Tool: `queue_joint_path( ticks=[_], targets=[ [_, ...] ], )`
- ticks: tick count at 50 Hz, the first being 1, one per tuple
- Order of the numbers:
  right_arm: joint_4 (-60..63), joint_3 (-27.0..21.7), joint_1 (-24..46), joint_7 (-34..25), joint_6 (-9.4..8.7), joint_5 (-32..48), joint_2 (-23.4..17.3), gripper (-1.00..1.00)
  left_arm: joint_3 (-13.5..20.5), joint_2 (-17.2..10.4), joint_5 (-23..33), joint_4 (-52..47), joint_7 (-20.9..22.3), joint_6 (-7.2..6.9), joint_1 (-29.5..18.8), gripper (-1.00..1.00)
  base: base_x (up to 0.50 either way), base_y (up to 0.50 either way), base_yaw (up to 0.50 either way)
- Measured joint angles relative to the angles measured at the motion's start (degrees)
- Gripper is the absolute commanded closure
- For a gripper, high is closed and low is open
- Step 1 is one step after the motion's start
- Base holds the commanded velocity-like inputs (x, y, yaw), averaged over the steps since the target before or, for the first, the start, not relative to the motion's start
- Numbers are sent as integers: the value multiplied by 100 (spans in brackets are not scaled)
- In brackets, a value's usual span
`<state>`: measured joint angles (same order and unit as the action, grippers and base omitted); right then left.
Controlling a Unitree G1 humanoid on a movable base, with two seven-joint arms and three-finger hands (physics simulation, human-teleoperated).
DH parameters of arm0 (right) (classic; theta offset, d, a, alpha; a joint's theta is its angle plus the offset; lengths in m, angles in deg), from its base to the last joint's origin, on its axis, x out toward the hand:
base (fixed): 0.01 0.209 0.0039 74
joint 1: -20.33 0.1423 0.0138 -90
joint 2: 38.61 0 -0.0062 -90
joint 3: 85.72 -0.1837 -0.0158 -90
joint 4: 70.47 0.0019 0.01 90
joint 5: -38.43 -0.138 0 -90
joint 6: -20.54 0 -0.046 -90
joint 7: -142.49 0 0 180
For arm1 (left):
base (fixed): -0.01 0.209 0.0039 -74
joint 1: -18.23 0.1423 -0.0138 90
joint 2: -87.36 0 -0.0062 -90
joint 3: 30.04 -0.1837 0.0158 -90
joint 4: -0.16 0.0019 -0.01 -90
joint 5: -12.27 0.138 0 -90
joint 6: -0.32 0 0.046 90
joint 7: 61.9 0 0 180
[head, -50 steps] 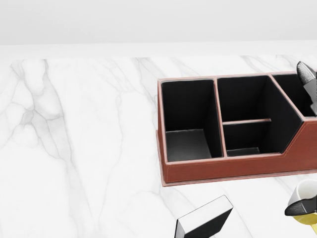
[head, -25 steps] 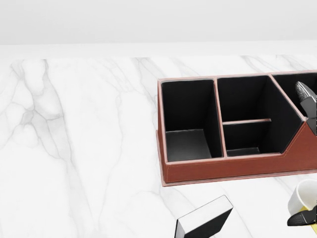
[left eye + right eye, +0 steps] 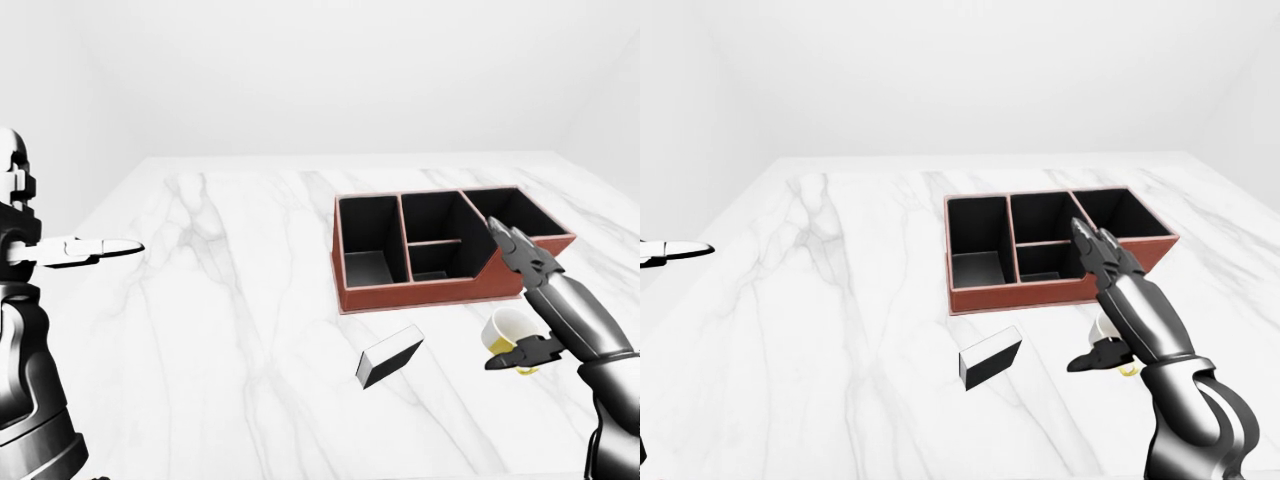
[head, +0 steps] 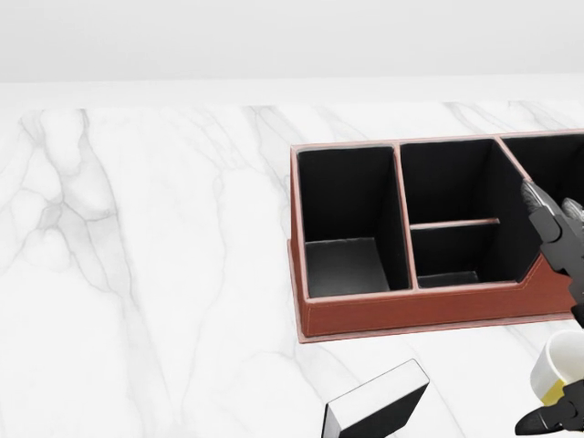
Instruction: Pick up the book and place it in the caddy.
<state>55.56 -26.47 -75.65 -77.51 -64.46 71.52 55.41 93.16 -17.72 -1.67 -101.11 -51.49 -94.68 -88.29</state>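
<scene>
Over the last second my right hand [image 3: 522, 300] has swung down and to the left in the head view, across the caddy's slanted corner, while the camera and everything on the table held steady. The book [image 3: 389, 356] stands on its edge on the marble table [image 3: 220, 330], untouched, well to the left of that hand and lower, and just below the caddy [image 3: 440, 250] in the left-eye view. My fingers are spread wide and grip nothing. A white cup with yellow on its lower outside sits right under my palm, between my thumb and fingers. I judge that the risk: sweeping left toward the book could clip the cup and knock it over. My left hand [image 3: 95, 248] is off at the far side, fingers straight, empty.
</scene>
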Motion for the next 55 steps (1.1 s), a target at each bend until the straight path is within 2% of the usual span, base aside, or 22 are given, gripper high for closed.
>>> queue_joint_path(
  ticks=[37,55],
  targets=[
    [-266,761,-29,0,0,1108,118,-100,-2,-13,-15,22,-1,0,-14,-100,0,0,0],
    [-205,1114,50,0,0,1323,92,-100,6,-17,-26,-3,1,0,-13,-100,0,0,0]
  ],
)
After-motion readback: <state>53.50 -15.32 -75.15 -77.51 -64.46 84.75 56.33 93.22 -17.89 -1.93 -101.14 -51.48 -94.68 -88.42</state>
